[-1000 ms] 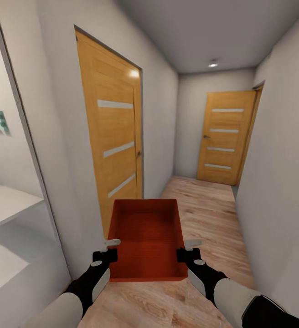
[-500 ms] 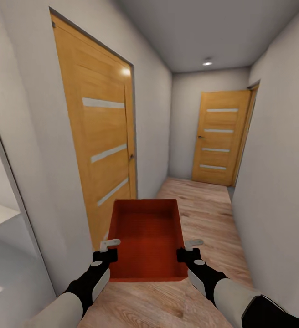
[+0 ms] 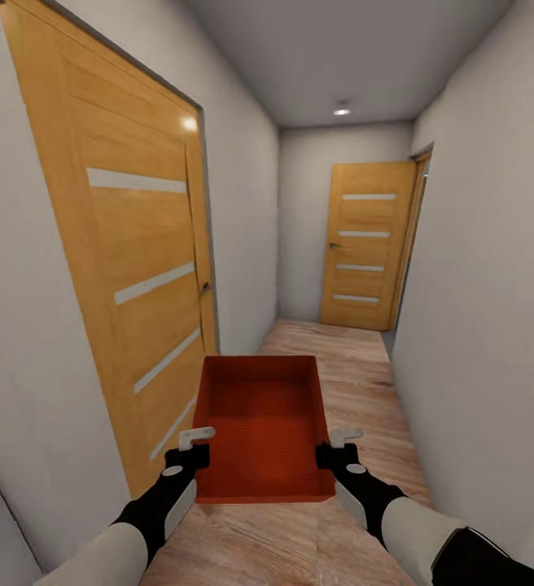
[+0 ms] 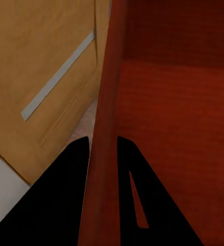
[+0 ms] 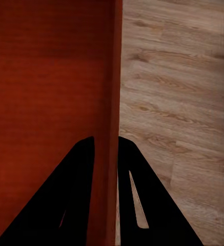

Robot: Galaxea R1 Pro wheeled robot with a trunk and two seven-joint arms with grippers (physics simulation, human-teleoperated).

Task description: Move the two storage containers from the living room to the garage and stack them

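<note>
I carry one orange-red storage container (image 3: 263, 427), empty and open-topped, level in front of me above a light wood-plank hallway floor (image 3: 365, 382). My left gripper (image 3: 192, 446) is shut on its left wall (image 4: 104, 138), one black finger on each side of the thin wall. Over on the other side, my right gripper (image 3: 340, 443) is shut on the right wall (image 5: 112, 123) the same way. The container's ribbed bottom (image 5: 45, 102) shows inside.
A narrow corridor with pale walls runs ahead. A closed wooden door (image 3: 129, 268) with pale slats stands close on my left. Another like door (image 3: 365, 244) stands open against the far end, and its doorway opening (image 3: 409, 244) sits on the right wall near it.
The camera has advanced down the corridor and turned; the left door has slid leftward and grown, and the white shelf area at far left has almost left the picture. Both grippers hold the container as before.
</note>
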